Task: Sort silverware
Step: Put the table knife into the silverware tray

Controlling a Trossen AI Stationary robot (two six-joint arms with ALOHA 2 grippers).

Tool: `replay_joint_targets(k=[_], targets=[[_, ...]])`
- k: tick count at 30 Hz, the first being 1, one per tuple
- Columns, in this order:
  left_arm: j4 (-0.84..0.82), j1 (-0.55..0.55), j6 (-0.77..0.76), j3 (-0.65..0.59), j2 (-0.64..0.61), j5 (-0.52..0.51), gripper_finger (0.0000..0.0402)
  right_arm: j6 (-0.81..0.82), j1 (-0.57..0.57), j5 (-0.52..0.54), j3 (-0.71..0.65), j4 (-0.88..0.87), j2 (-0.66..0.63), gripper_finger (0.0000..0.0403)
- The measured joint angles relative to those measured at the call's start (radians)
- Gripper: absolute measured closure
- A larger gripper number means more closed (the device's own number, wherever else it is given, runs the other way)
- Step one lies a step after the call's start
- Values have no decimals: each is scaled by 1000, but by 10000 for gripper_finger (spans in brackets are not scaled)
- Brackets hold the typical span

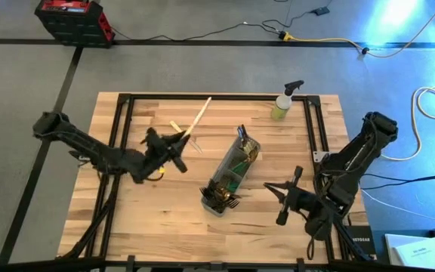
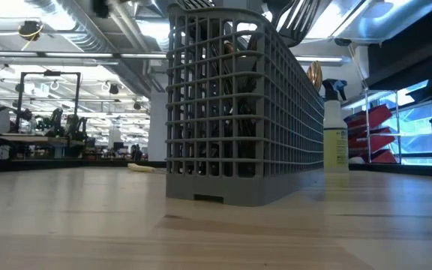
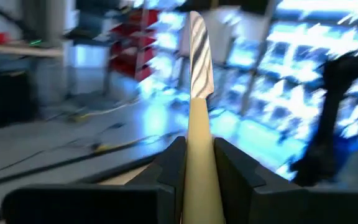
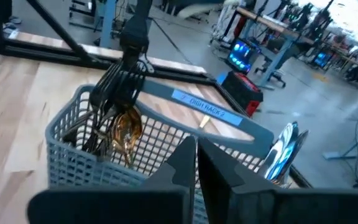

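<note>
The grey wire-mesh caddy (image 1: 231,172) (image 2: 231,112) stands mid-table with silverware upright in it; dark fork tines (image 4: 114,84) and a gold spoon head (image 4: 126,130) stick up at one end. My left gripper (image 1: 177,143) hovers left of the caddy, shut on a cream-handled knife (image 1: 199,115) whose shiny blade (image 3: 197,56) points away from the fingers toward the far edge. My right gripper (image 1: 279,189) (image 4: 196,163) is shut and empty, just right of the caddy's near end, pointing at it. My left gripper pinches the knife's cream handle (image 3: 199,155) between its two fingers (image 3: 171,169). The fingers lie along the knife, roughly level. The knife is lifted clear of the table, and its blade juts out past the fingertips.
A yellow-green spray bottle (image 1: 284,102) (image 2: 336,127) stands at the far right of the table. A second cream-handled knife (image 1: 174,127) (image 2: 141,167) lies on the wood left of the caddy. Black frame rails (image 1: 119,121) run along the table's sides.
</note>
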Motion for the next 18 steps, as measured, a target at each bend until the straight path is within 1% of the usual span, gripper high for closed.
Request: replay_joint_targets(k=[3, 5, 9, 12, 14, 16, 18], targets=[[112, 91, 22, 0, 22, 139, 353, 23, 4, -5, 0, -21, 1, 403], [157, 158, -9, 2, 35, 246, 353, 23, 4, 16, 0, -25, 1, 403], [147, 271, -58, 70, 104, 439, 355, 24, -17, 92, 0, -35, 1, 403], [142, 321, -91, 167, 199, 586, 355, 50, -50, 114, 0, -65, -12, 403], [104, 341, -51, 257, 271, 633, 355, 74, -85, 123, 0, -108, -30, 403], [40, 359, -23, 361, 350, 674, 355, 120, -122, 123, 0, -199, -49, 403], [-11, 376, 2, 463, 432, 722, 356, 211, -146, 105, -2, -343, -67, 403]])
